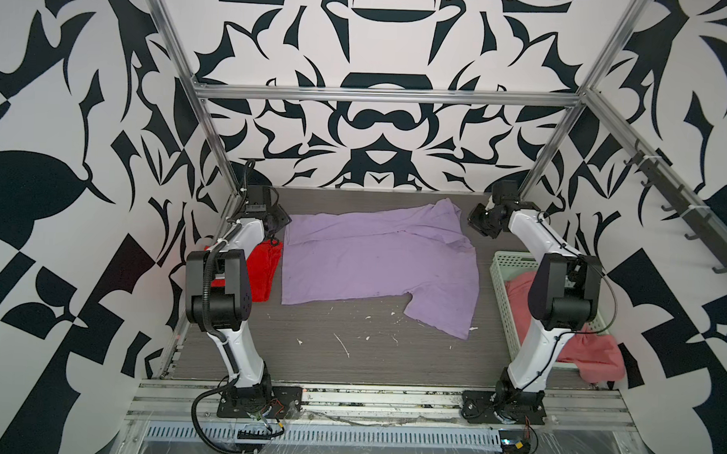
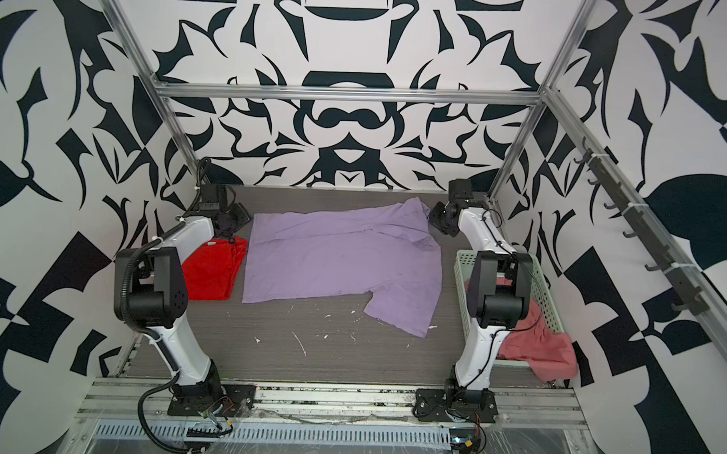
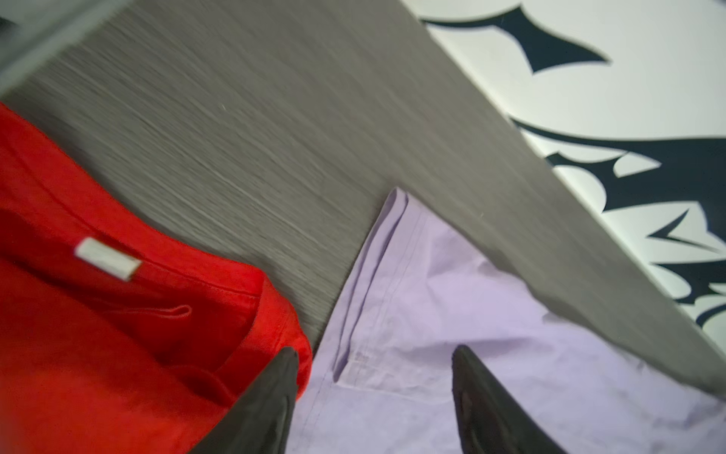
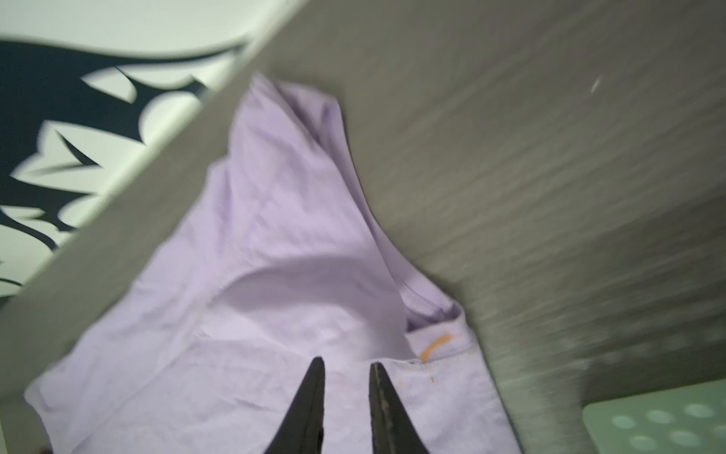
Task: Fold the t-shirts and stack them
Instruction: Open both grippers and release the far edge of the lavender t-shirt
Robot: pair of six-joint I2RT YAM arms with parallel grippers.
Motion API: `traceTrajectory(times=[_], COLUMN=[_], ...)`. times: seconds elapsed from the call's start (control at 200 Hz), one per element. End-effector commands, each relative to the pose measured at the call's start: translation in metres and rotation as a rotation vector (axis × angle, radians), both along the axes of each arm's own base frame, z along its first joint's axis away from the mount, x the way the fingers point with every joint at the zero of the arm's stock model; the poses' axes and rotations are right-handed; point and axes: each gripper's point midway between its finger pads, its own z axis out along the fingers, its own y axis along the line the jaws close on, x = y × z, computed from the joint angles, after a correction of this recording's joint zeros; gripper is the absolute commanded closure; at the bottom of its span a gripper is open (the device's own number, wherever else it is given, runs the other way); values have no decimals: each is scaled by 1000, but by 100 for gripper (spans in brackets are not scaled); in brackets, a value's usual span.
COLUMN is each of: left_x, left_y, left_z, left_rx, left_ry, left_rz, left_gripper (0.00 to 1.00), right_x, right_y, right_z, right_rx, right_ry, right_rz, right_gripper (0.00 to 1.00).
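T-shirt of lilac cloth (image 1: 377, 257) lay spread on grey table (image 1: 390, 362); left hand (image 3: 375, 350) gaped wide, right hand (image 4: 346, 361) barely parted, both empty.

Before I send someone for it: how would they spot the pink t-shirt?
Find the pale green basket at the right edge of the table. The pink t-shirt spills over its near end. The lilac t-shirt and red t-shirt lie outside it.

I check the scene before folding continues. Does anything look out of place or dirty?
Yes. The pink shirt spills over the basket rim instead of lying inside. The lilac shirt has an orange mark by a hem, and white flecks litter the table.
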Motion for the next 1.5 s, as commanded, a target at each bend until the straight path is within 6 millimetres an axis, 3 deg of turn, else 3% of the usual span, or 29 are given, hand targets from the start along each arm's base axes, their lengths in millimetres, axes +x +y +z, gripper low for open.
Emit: traceTrajectory(times=[0.0, 0.11, 0.32, 0.45, 0.665, 0.835, 1.125, 1.29, 1.495], left_x=[1, 18, 52, 62, 69, 72, 94, 106, 112], left_y=[-3, -31, -78, -86, -86, -79, -61, -56, -58], left_z=[15, 13, -4, -24, -54, -85, -106, -119, -133], left_rx=[30, -61, -189, -238, -287, -284, -286, -312, -343], left_ry=[6, -24, -22, -4, 16, 56, 62, 70, 85], left_rz=[0, -80, -151, -130, -69, -19, 55, 90, 111], left_gripper=[34, 34, 35, 35, 35, 35, 34, 34, 35], right_x=[16, 34, 76, 104, 130, 116, 65, 45, 31], right_y=[-6, 8, 60, 80, 88, 73, 22, 9, 8], right_z=[49, 51, 26, 8, -24, -61, -109, -126, -130], right_rx=[-25, 38, 175, 250, 300, 243, 170, 162, 153], right_ry=[-123, -154, -189, -234, -228, -144, 4, 51, 74], right_rz=[-25, 7, 87, 107, 89, 18, -133, -154, -160], right_gripper=[75, 76, 82, 82, 84, 86, 91, 92, 92])
